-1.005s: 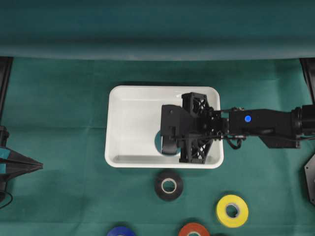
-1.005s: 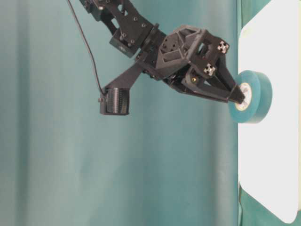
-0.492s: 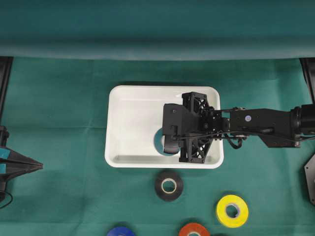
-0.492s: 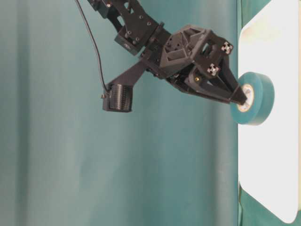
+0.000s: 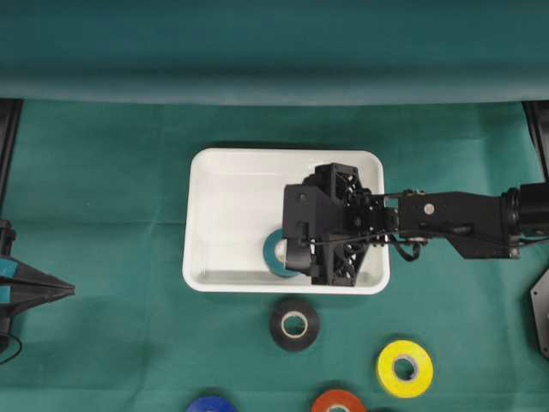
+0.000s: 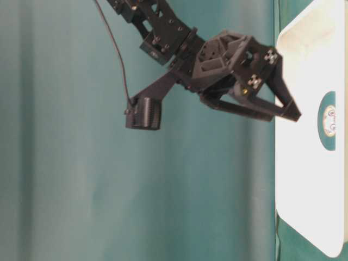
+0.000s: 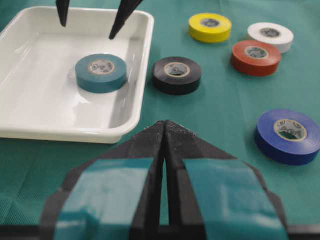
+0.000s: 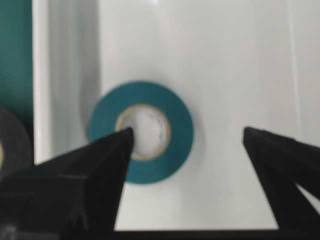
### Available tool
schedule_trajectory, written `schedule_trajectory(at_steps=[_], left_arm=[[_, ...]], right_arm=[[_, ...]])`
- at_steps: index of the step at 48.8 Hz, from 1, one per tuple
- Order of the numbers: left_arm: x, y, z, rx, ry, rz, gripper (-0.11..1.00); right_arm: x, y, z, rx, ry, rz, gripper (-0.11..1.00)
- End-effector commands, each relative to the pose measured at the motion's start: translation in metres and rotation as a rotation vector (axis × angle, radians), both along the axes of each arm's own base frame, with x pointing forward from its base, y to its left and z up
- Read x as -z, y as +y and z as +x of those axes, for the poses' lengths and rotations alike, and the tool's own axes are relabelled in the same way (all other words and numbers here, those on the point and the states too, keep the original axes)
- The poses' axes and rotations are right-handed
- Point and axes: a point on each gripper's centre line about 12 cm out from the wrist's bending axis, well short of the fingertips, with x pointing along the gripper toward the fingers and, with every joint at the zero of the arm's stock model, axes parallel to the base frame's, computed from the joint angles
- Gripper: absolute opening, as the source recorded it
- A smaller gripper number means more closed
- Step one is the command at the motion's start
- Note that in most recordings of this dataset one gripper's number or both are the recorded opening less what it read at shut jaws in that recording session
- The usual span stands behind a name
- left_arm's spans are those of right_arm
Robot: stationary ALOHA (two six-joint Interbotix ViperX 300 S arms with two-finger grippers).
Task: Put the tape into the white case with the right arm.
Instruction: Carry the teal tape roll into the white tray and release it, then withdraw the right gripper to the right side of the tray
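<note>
Hiding part of the teal tape (image 5: 274, 255) in the case (image 5: 225, 215) overhead, the right claw (image 7: 90, 20) gapes empty; the left claw (image 7: 165, 131) is closed.

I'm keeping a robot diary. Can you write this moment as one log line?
teal tape: flat in white case | right end effector: open, above tape | left end effector: shut, idle

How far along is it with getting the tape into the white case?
Done: the teal tape lies flat inside the white case, free of any grip. In hand: nothing; the right gripper hangs open above it. Left: only pulling that arm away. Five other rolls lie outside on the cloth.
</note>
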Motion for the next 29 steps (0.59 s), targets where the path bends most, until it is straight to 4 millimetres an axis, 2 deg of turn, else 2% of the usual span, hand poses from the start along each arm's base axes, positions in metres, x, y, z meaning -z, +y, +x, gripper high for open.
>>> schedule_trajectory(at_steps=[1, 15, 29], left_arm=[[-0.005, 0.0, 0.001, -0.004, -0.009, -0.003, 0.0], [-0.005, 0.0, 0.001, -0.004, -0.011, -0.003, 0.0], [-0.005, 0.0, 0.001, -0.004, -0.009, -0.003, 0.0]], right_arm=[[-0.02, 0.0, -0.005, 0.002, -0.045, -0.01, 0.67], [-0.03, 0.011, -0.064, 0.015, -0.062, -0.007, 0.67], [-0.025, 0.027, -0.13, 0.041, -0.097, 0.02, 0.67]])
